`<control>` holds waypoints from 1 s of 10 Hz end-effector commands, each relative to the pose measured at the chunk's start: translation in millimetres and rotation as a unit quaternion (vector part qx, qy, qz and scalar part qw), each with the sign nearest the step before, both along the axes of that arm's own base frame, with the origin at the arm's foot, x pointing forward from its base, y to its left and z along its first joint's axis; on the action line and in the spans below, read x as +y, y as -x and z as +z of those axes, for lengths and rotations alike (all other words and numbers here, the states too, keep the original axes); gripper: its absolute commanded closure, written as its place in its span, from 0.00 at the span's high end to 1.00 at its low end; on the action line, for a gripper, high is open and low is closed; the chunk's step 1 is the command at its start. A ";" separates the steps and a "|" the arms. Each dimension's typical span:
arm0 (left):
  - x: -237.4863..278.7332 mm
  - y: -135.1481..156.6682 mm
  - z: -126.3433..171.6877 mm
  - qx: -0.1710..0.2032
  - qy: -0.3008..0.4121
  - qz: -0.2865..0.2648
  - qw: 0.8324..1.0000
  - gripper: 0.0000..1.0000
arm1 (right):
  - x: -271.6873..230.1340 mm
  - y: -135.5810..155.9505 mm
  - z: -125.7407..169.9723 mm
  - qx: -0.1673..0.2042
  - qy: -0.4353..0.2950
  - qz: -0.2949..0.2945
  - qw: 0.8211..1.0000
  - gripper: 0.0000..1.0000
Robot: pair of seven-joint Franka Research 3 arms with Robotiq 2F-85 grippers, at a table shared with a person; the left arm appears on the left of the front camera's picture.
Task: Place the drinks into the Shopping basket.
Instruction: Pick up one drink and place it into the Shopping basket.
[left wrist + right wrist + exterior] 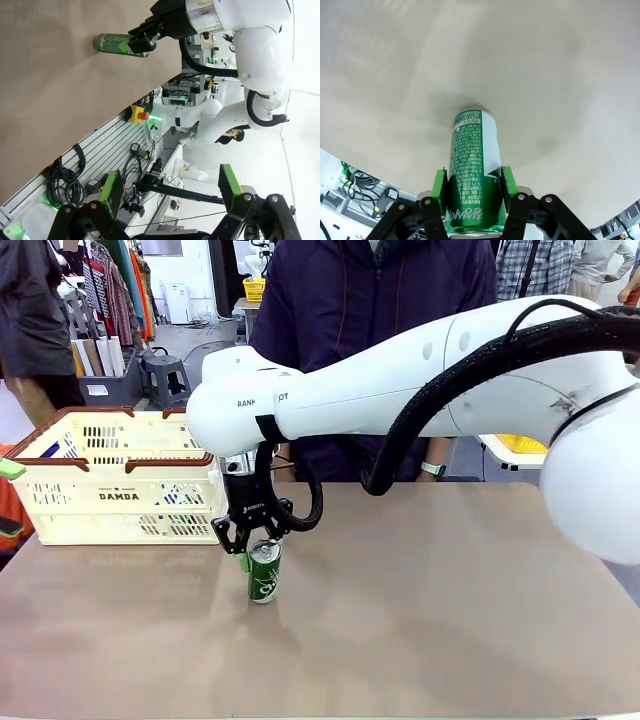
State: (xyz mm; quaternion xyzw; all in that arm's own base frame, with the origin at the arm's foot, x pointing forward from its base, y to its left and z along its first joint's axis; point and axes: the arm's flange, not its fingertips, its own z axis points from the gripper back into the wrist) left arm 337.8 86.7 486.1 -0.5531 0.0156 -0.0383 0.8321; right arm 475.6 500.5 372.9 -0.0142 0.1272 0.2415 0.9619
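Green can [264, 570] stands upright on the counter [420, 620] in the front view, right end effector [250, 538] clamped on its top from above, Shopping basket [115, 477] just behind-left, the grip about to let go. Left wrist view: left end effector [170, 192] spread wide, holding nothing, parked off the counter to stay clear. Right wrist view: both pads [439, 182] flat against the can's sides, grip looks centred.
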 end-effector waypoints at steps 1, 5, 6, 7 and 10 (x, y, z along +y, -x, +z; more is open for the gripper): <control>2.3 3.0 1.4 0.004 -0.001 -0.005 1.000 1.00 | 3.9 -0.7 6.1 0.006 0.004 0.012 1.000 1.00; 2.3 3.0 1.4 0.004 -0.001 -0.005 1.000 1.00 | 2.3 0.6 15.5 0.001 -0.013 0.009 1.000 1.00; 2.3 3.0 1.4 0.004 -0.001 -0.005 1.000 1.00 | -2.5 1.6 25.7 -0.001 -0.023 0.005 1.000 1.00; 2.3 3.0 1.4 0.004 -0.001 -0.005 1.000 1.00 | -11.4 7.2 43.3 -0.007 -0.035 0.002 0.999 1.00; 2.3 3.0 1.4 0.004 -0.001 -0.005 1.000 1.00 | -101.5 54.8 131.3 -0.011 -0.091 -0.007 0.996 1.00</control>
